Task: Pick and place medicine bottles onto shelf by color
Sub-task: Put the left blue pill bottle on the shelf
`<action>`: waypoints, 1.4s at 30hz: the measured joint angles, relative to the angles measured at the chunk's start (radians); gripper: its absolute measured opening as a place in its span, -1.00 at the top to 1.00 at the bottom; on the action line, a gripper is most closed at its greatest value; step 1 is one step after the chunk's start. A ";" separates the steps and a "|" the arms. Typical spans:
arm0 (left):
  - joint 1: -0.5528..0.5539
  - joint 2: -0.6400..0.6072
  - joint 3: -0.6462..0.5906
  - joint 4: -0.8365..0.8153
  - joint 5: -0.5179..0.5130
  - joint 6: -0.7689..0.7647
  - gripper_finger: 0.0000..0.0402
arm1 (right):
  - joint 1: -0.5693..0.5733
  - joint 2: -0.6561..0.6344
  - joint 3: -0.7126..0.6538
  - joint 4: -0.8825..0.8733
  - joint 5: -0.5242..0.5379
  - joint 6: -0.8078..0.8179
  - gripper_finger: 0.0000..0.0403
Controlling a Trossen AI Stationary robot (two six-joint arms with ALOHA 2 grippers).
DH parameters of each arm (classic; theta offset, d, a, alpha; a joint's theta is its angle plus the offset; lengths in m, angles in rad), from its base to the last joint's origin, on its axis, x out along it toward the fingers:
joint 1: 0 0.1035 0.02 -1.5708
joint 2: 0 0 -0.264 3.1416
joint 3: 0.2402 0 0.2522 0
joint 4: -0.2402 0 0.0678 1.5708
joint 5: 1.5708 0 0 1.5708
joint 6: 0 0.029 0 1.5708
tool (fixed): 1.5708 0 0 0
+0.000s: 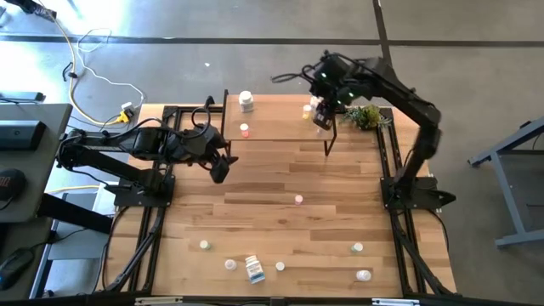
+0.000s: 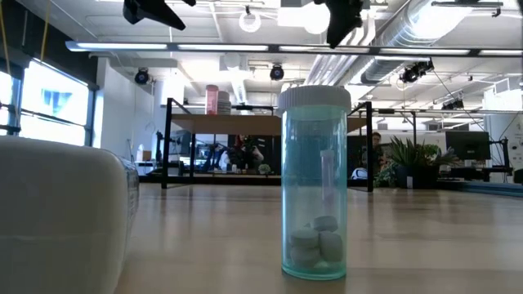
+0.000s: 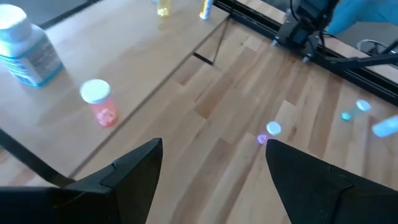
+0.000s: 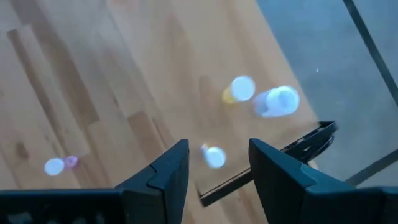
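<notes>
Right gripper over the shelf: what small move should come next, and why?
Probably lift clear and swing back toward the loose bottles on the table. The right gripper hangs over the shelf with its fingers parted and nothing between them, a small white-capped bottle standing below the gap, beside a yellow bottle. The left gripper waits open near a pink bottle.

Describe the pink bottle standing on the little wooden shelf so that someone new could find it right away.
Start at the low light-wood shelf at the table's far edge. On its left part stands a large white-capped bottle with a blue label; the small translucent pink bottle with a white cap stands just in front of it. It is the only pink one on the shelf.
</notes>
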 joint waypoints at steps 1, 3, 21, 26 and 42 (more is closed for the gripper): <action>0.000 0.000 0.000 0.000 0.009 -0.001 -0.38 | 0.008 -0.035 -0.054 0.025 0.000 0.009 0.21; -0.001 0.000 0.000 0.000 0.020 0.000 -0.38 | 0.019 -0.109 -0.164 0.089 0.000 0.029 0.21; -0.124 0.000 -0.123 -0.002 0.016 -0.139 -0.38 | 0.093 -0.524 -0.692 0.355 -0.002 0.290 0.21; -0.193 0.000 -0.165 -0.015 0.016 -0.225 -0.38 | 0.097 -0.587 -0.767 0.362 -0.003 0.373 0.21; -0.479 0.010 -0.206 -0.119 0.024 -0.554 -0.38 | 0.097 -0.647 -0.886 0.396 -0.003 0.541 0.21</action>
